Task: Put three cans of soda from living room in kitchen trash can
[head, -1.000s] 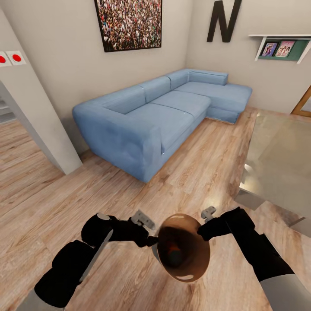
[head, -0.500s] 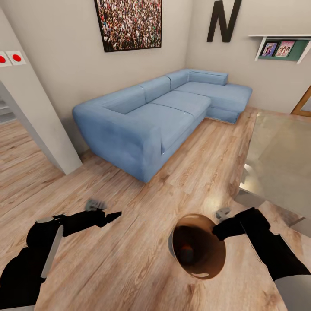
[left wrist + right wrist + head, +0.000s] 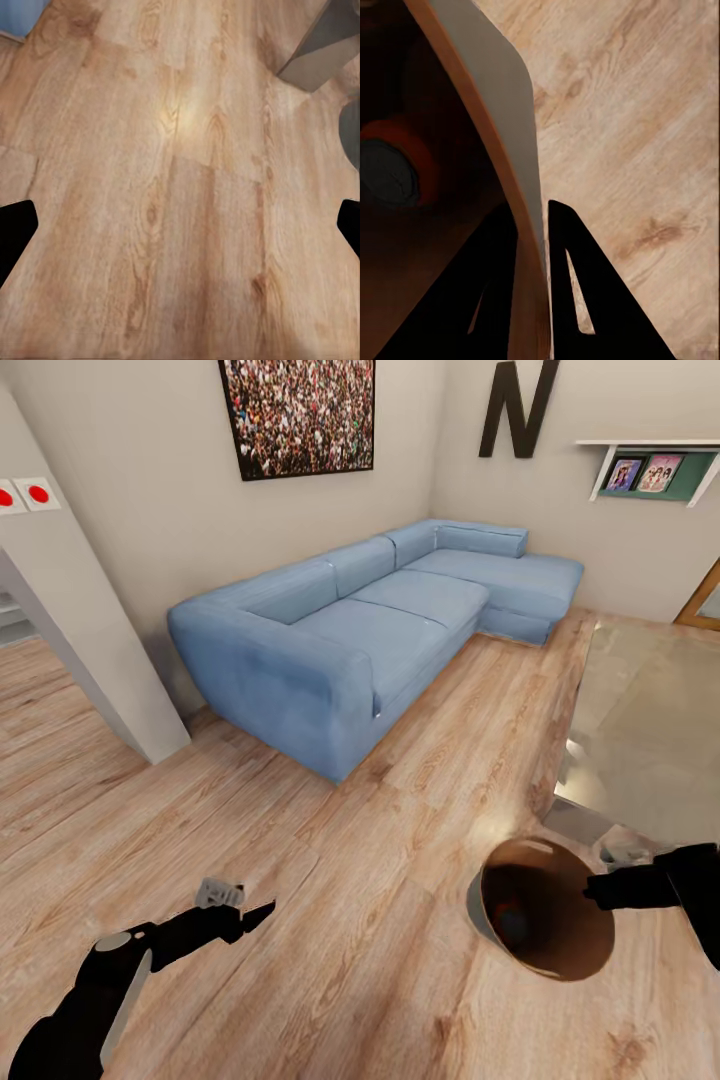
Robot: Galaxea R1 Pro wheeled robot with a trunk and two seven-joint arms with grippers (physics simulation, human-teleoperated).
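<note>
Right claw (image 3: 531, 225) is pinched on the rim of the tash can (image 3: 545, 865), 1 finger inside the wall and 1 outside, as the right wrist view shows; in the head view the black arm reaches the bin's rim from the right. That bin is tilted so its orange-brown inside faces the camera, and it sits low over the wood floor (image 3: 330, 840) near the corner of the grey low worktop (image 3: 650, 730). Inside it, deep in the shadow, lies 1 orange can of soda (image 3: 394, 169), silver top showing. Left claw (image 3: 262, 913) hangs over bare floor well apart from the bin; in the left wrist view its 2 dark fingertips (image 3: 16, 225) stand wide apart at the picture's edges, with nothing between them but planks. Beyond both arms the light blue corner sofa (image 3: 370, 620) stands against the wall, under a framed crowd picture (image 3: 297, 415) and beside a big black letter N (image 3: 518, 405). A small shelf (image 3: 650, 465) with photos hangs further right
</note>
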